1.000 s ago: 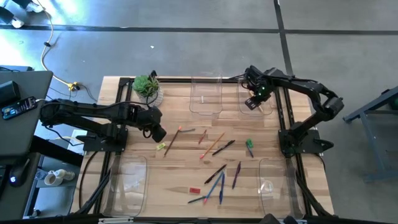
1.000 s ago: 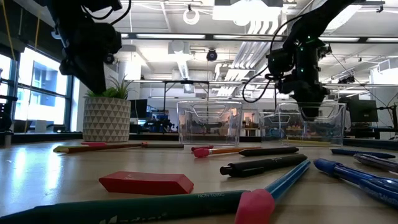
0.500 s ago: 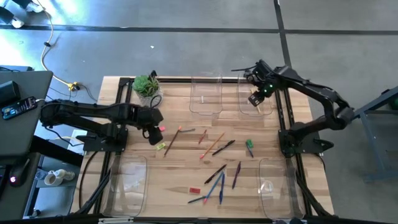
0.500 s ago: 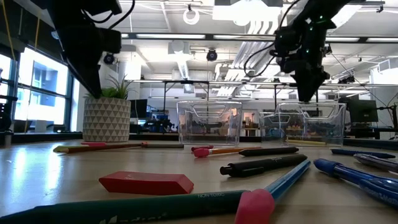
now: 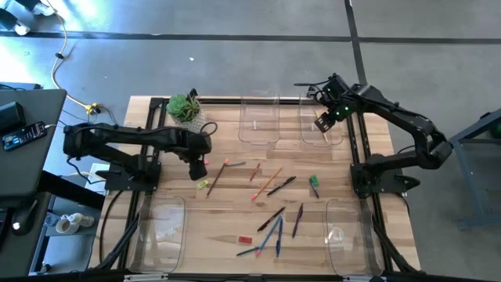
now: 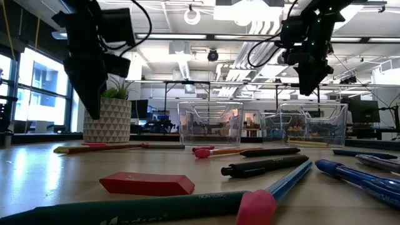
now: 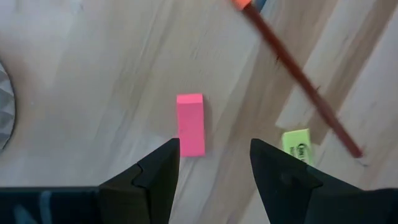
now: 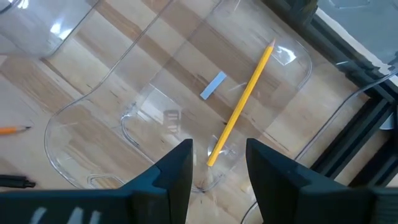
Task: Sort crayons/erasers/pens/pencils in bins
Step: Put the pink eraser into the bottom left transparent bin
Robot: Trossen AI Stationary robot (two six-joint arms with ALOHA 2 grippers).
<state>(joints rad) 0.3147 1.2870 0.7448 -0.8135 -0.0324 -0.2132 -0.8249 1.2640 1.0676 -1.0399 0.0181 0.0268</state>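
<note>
Left claw (image 7: 214,163) gapes above pink eraser (image 7: 190,124) — arm apparently near-vertical.

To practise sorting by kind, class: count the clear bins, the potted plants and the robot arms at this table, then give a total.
Clear bins: 4
Potted plant: 1
Robot arms: 2
Total: 7
</note>
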